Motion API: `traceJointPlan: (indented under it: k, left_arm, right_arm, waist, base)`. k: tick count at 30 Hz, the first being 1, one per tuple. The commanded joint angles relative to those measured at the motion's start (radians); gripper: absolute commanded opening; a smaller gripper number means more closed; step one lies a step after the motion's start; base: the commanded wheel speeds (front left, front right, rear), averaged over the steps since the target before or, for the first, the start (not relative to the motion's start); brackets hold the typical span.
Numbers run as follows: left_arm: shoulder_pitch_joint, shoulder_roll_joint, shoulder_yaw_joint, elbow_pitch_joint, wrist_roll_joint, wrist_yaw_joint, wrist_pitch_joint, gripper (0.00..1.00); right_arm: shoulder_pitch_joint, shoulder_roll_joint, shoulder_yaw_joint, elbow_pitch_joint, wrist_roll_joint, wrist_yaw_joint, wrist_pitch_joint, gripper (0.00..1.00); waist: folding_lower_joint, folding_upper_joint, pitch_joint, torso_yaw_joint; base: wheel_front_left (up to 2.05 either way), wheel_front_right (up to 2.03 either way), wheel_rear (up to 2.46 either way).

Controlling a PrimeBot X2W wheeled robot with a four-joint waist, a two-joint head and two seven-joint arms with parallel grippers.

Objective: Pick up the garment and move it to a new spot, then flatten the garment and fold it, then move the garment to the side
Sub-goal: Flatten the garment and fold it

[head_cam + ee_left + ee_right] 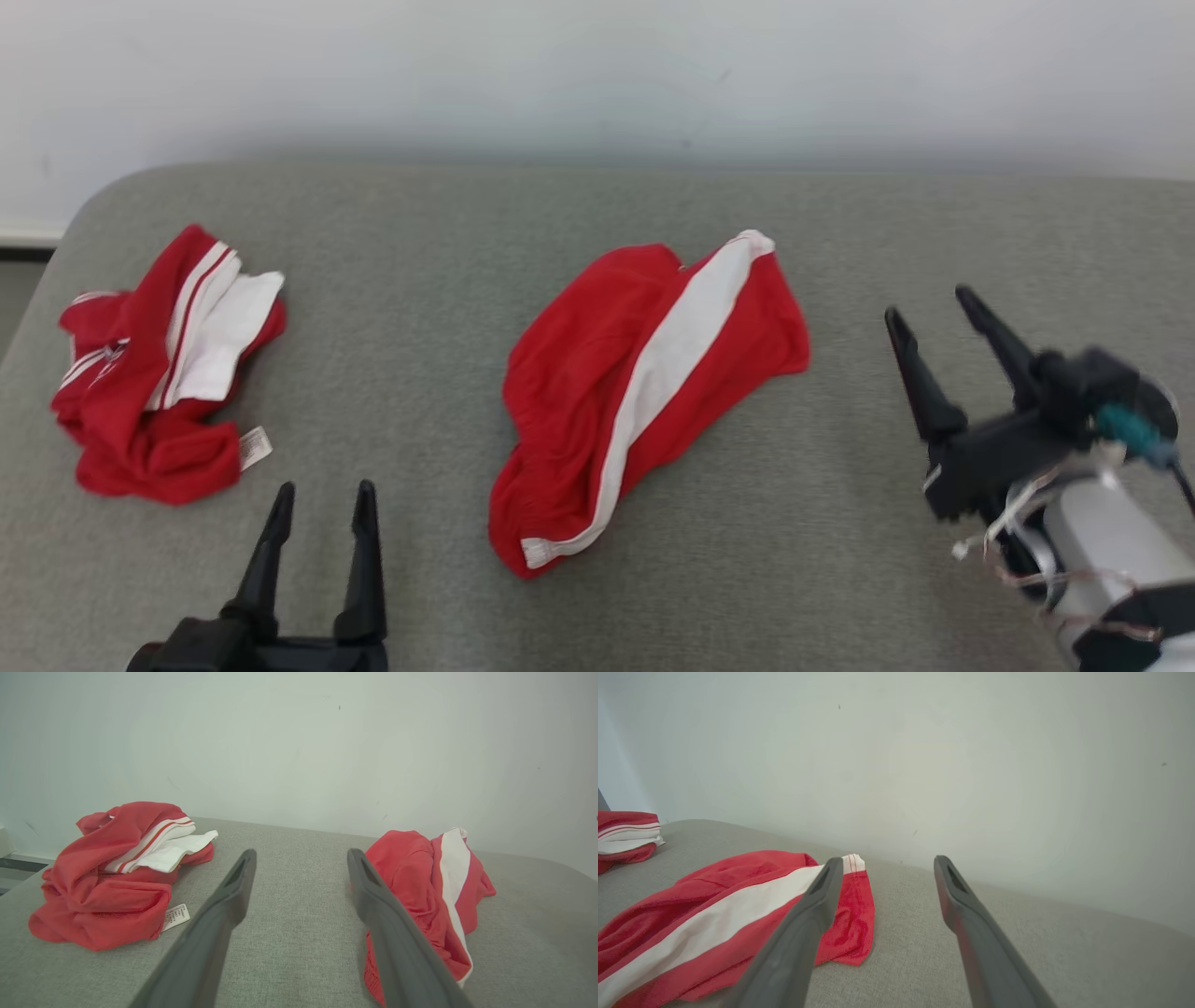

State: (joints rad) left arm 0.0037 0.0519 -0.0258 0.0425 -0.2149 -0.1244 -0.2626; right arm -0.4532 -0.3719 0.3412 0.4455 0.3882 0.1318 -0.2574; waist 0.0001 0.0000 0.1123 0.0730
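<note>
A red garment (644, 392) with a broad white stripe lies crumpled in the middle of the grey padded table (420, 280); it also shows in the left wrist view (430, 891) and the right wrist view (714, 914). My left gripper (324, 495) stands open at the near edge, left of that garment, with nothing between its fingers (233, 891). My right gripper (929, 313) hovers open to the garment's right, empty, its fingers (952, 891) pointing toward the wall.
A second crumpled red and white garment (154, 373) with a label lies at the table's left end, seen too in the left wrist view (117, 877). A pale wall (597, 75) runs behind the table. The table's rounded left corner is near that pile.
</note>
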Motion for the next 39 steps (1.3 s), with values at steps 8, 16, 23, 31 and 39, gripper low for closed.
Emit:
traceJointPlan:
  k: [8, 16, 23, 31, 39]
  left_arm:
    - [-0.079, -0.002, -0.107, 0.014, -0.051, 0.012, -0.003, 1.00]
    - [-0.125, -0.002, -0.188, 0.024, -0.098, 0.032, -0.003, 1.00]
    - [-0.135, -0.002, -0.215, 0.022, -0.123, 0.052, -0.003, 1.00]
    - [-0.131, -0.002, -0.190, 0.021, -0.118, 0.063, -0.003, 1.00]
    - [-0.105, -0.001, -0.148, 0.034, -0.096, 0.049, -0.003, 1.00]
  right_arm:
    - [-0.278, -0.096, 0.168, 0.218, 0.078, -0.002, 0.041, 1.00]
    - [-0.432, -0.134, 0.313, 0.375, 0.195, -0.002, 0.095, 1.00]
    - [-0.501, -0.154, 0.411, 0.468, 0.319, -0.002, 0.204, 1.00]
    - [-0.522, -0.170, 0.480, 0.455, 0.477, -0.002, 0.268, 0.00]
    - [-0.453, -0.183, 0.536, 0.389, 0.535, -0.002, 0.060, 0.00]
  waist:
    - [-0.0001, 0.0000, 0.115, 0.172]
    - [-0.0001, 0.0000, 0.157, 0.261]
    - [-0.0001, 0.0000, 0.186, 0.299]
    - [-0.0001, 0.0000, 0.175, 0.264]
    - [-0.0001, 0.0000, 0.110, 0.185]
  base:
    - [0.00, 0.00, 0.00]
    - [0.00, 0.00, 0.00]
    - [0.00, 0.00, 0.00]
    - [0.00, 0.00, 0.00]
    - [0.00, 0.00, 0.00]
